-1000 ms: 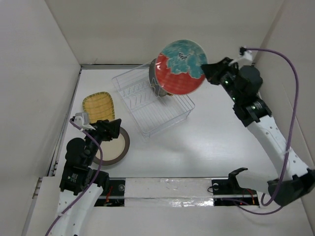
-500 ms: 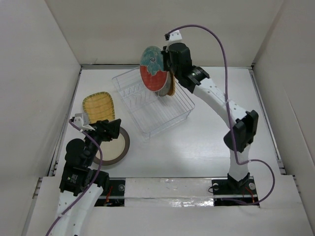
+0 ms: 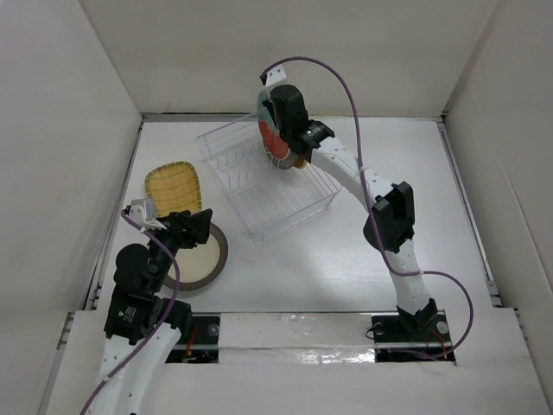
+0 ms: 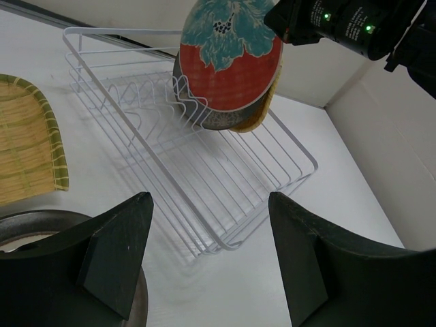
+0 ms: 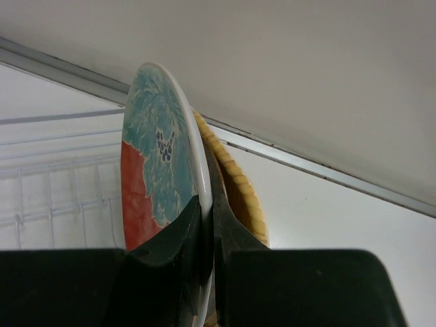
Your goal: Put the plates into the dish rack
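My right gripper [image 5: 208, 225] is shut on the rim of the red-rimmed teal-centred plate [image 5: 153, 170] and holds it upright, edge-on, over the far end of the dish rack [image 3: 272, 194]. The left wrist view shows this plate [image 4: 231, 65] by the prongs, in front of the standing dark grey plate [image 4: 219, 125] and orange plate [image 4: 264, 116]. The yellow ribbed plate [image 3: 173, 188] and the brown-rimmed cream plate [image 3: 207, 259] lie flat on the table left of the rack. My left gripper [image 4: 211, 252] is open and empty above the cream plate's edge.
White walls close in the table on the left, back and right. The rack [image 4: 225, 184] sits at a slant, its near corner pointing towards the left arm. The right arm [image 3: 380, 207] stretches across the table's right half.
The right arm has swung the red and teal plate from high on the right, leftward and down, to the rack's far end and turned it edge-on. The left arm has not moved.
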`<state>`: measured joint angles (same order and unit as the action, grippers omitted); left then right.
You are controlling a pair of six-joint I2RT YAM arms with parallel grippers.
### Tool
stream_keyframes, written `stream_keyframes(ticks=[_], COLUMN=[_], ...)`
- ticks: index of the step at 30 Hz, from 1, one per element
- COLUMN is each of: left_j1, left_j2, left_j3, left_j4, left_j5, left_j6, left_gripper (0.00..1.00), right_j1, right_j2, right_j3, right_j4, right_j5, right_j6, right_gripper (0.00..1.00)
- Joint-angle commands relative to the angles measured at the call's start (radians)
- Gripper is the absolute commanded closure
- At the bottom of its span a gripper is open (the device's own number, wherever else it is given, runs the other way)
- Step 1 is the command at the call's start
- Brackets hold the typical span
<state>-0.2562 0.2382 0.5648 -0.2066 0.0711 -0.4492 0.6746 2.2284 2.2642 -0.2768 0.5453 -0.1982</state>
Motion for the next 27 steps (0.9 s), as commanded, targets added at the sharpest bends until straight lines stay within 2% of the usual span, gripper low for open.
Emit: stream_keyframes(ticks=[1, 8, 12, 15, 16, 17, 18, 20, 22, 24, 25, 26, 27], left_j1=[-0.005, -0.005, -0.005, -0.005, -0.005, -0.005, -0.005, -0.005, -0.005, -0.005, -0.005, -0.005, -0.005], left_j2=[0.006, 0.006, 0.009, 0.004, 0.001, -0.002, -0.002, -0.004, -0.004, -0.01, -0.02, -0.026, -0.034], left_j3=[0.0, -0.002, -0.002, -0.002, 0.0, -0.002, -0.002, -0.002, 0.0, 0.001, 0.001, 0.001, 0.0], left_j4=[0.042, 0.042, 0.042, 0.042, 0.044, 0.042, 0.042, 0.041, 0.042, 0.042, 0.044, 0.042, 0.044], left_j5=[-0.002, -0.005, -0.001, -0.004, -0.007, -0.008, -0.008, -0.01, -0.004, -0.001, -0.001, -0.002, -0.002], left_j6=[0.004, 0.004, 0.004, 0.004, 0.003, 0.003, 0.003, 0.001, 0.003, 0.004, 0.006, 0.006, 0.006], left_gripper=[0.34, 0.34, 0.35, 0.35, 0.35, 0.35, 0.34, 0.35, 0.39, 0.52, 0.57, 0.62, 0.72], right_j1=[0.023, 0.071, 0.082, 0.082, 0.082, 0.082, 0.082, 0.082, 0.104, 0.129, 0.166, 0.187, 0.21], right_j2=[-0.049, -0.061, -0.05, -0.058, -0.064, -0.073, -0.1, -0.142, -0.226, -0.295, -0.376, -0.422, -0.465], right_j3=[0.071, -0.115, -0.144, -0.131, -0.124, -0.115, -0.114, -0.135, -0.175, -0.283, -0.393, -0.394, -0.528], right_j4=[0.257, 0.344, 0.335, 0.311, 0.298, 0.28, 0.257, 0.219, 0.211, 0.218, 0.249, 0.264, 0.307], right_j5=[0.053, 0.058, 0.073, 0.113, 0.12, 0.122, 0.119, 0.087, 0.053, 0.036, 0.028, 0.028, 0.021], right_j6=[-0.073, -0.058, -0.02, 0.015, 0.028, 0.04, 0.074, 0.114, 0.175, 0.253, 0.304, 0.304, 0.372], right_gripper=[1.0, 1.0, 0.99, 0.79, 0.67, 0.4, 0.31, 0.2, 0.18, 0.2, 0.41, 0.56, 0.75])
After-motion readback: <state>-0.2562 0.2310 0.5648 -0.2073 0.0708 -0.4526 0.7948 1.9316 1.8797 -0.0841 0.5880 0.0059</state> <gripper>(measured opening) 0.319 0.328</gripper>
